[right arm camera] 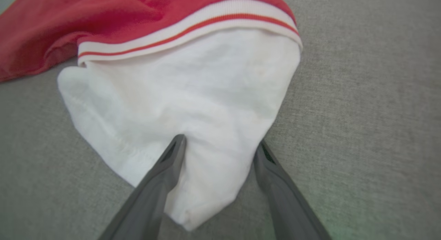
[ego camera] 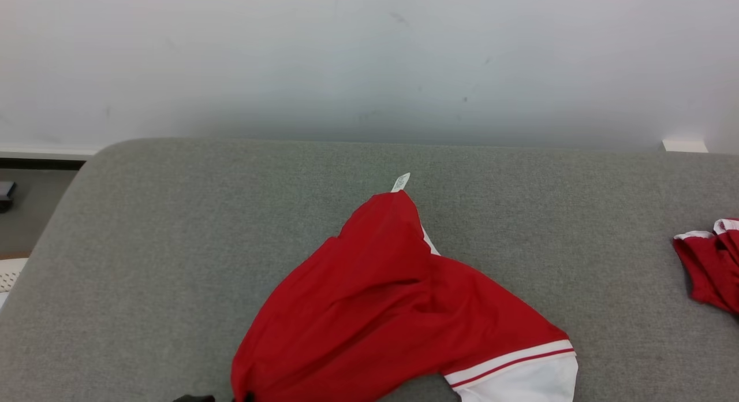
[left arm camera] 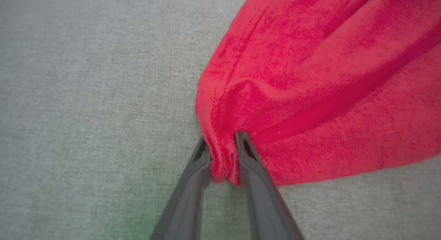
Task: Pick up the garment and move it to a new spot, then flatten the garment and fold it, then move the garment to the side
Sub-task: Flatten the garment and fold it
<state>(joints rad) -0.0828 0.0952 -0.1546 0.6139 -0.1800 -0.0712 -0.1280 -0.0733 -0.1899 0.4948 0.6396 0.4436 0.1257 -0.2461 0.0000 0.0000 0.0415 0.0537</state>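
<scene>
While its two dark fingers press in from either side on a bunched pinch of red hem, the left hand (left arm camera: 222,145) has a grip on the red jersey (ego camera: 392,298) at the corner of the cloth nearest the front edge of the grey fabric-covered counter (ego camera: 173,229). The jaws are narrowed to the thickness of that fold. The right hand (right arm camera: 220,141) is spread wide, one finger resting over the jersey's white sleeve end (right arm camera: 193,95) and the other just beside it on the counter's bare fabric. It has nothing clamped, though the white cloth lies between its fingers. The jersey itself lies low on the middle of the counter, close to the front edge. It is rumpled into a rough wedge, with deep creases running through the red body. A white and red striped band (ego camera: 508,358) marks where the red gives way to the white part, and a small white label (ego camera: 400,182) pokes out at the tip that points toward the counter's back edge. A second red garment (ego camera: 713,263) sits heaped at the counter's right edge, well apart from the jersey. As a judgement, the task is barely begun: one corner is secured and the other is about to be, so the pickup is under way. The jersey has not been lifted clear, and moving it, flattening, folding and setting it aside all remain.
</scene>
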